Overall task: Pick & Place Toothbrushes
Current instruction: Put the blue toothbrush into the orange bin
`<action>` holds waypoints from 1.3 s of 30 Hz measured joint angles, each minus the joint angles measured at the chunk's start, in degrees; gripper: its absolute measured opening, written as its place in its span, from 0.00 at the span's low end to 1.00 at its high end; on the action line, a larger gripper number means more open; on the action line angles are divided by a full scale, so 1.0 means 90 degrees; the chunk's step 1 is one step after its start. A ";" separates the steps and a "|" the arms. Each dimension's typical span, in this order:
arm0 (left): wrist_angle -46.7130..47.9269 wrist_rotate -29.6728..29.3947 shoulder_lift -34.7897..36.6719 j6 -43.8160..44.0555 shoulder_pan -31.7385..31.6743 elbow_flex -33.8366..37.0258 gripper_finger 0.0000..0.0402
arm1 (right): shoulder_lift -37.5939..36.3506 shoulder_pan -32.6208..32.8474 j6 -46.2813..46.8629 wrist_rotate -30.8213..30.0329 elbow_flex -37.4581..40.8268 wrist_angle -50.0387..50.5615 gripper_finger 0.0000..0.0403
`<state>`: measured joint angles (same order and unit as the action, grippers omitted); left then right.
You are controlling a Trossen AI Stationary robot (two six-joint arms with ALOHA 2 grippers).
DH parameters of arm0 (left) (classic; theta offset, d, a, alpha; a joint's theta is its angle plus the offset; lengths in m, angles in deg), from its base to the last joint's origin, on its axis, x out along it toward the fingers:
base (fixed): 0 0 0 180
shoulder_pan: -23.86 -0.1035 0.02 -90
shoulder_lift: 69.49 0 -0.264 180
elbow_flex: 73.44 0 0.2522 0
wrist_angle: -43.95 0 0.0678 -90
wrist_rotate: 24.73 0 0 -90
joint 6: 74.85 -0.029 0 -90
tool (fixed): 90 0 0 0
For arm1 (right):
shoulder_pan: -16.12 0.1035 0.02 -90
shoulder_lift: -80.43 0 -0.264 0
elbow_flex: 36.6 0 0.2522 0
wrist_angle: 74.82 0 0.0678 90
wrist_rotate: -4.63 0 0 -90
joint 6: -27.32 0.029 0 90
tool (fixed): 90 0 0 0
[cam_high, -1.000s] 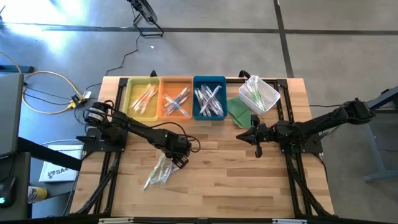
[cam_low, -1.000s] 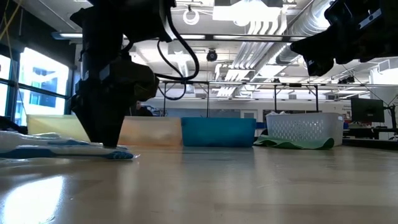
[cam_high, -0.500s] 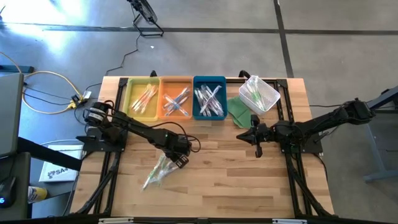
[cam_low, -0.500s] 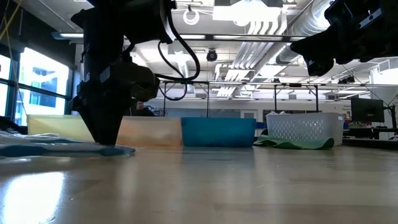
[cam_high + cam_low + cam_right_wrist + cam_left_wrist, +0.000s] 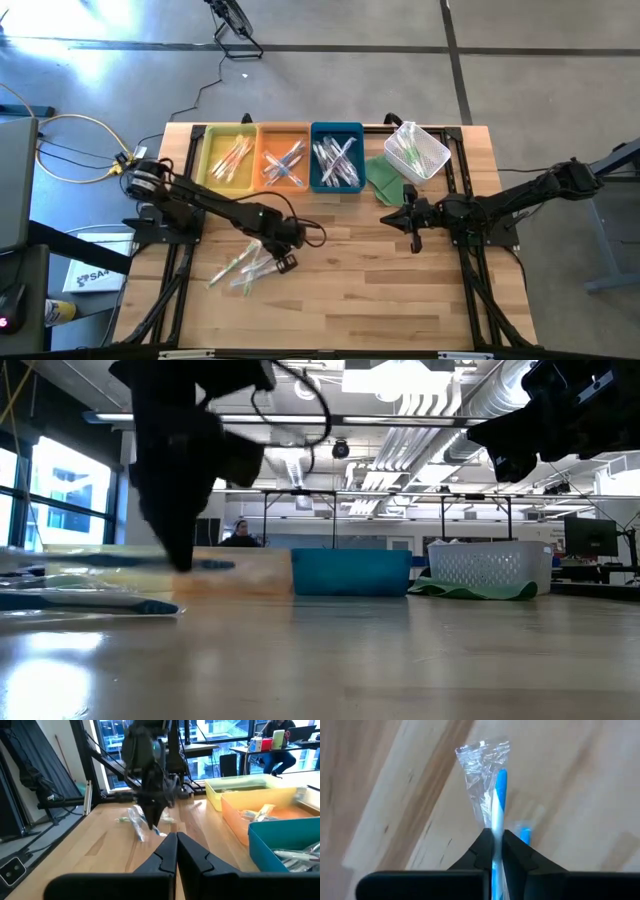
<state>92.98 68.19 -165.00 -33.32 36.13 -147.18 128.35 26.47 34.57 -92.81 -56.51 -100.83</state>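
My left gripper [image 5: 272,257] hangs over the table's left half, shut on a blue-handled toothbrush [image 5: 498,790] in a clear wrapper. In the low view that toothbrush [image 5: 110,562] floats level above the wood. More wrapped toothbrushes [image 5: 232,270] lie flat on the table just below and left of the gripper. Others lie in the yellow tray [image 5: 207,158], orange tray [image 5: 262,160] and blue tray [image 5: 316,160] at the far edge. My right gripper [image 5: 415,243] waits shut above the table's right half, holding nothing. My left gripper pinches the wrapped toothbrush between its two fingers, on the handle [image 5: 495,827] a short way in from one wrapper end. The fingers [image 5: 180,555] come steeply from above and lie across the toothbrush. It hangs roughly level, clear of the table, its longer part sticking out to one side.
A white mesh basket [image 5: 430,158] with toothbrushes in it stands tilted at the far right, on a green cloth [image 5: 383,180]. Bare wood spreads over the table's near half and middle.
My left gripper has shut on the blue toothbrush, rolled its wrist and risen, lifting the toothbrush clear of the table. The loose toothbrushes under it now lie spread out and farther toward the left edge.
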 joint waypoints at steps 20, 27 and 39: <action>-0.2258 0.0045 0.2204 -0.3835 -0.2894 -0.0001 0.05 | 0.0000 -0.0002 0.0002 0.0010 -0.0001 -0.0112 0.01; -0.2502 0.0074 0.2140 -0.4154 -0.3954 -0.0012 0.04 | 0.0000 -0.0002 0.0002 -0.0007 0.0000 -0.0105 0.01; -0.2424 0.0063 0.1284 -0.4138 -0.5152 -0.0011 0.05 | 0.0000 -0.0002 0.0002 -0.0012 0.0000 -0.0100 0.01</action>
<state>71.17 68.76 -153.44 -70.56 -10.23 -147.28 128.35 26.44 34.59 -92.92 -56.51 -101.72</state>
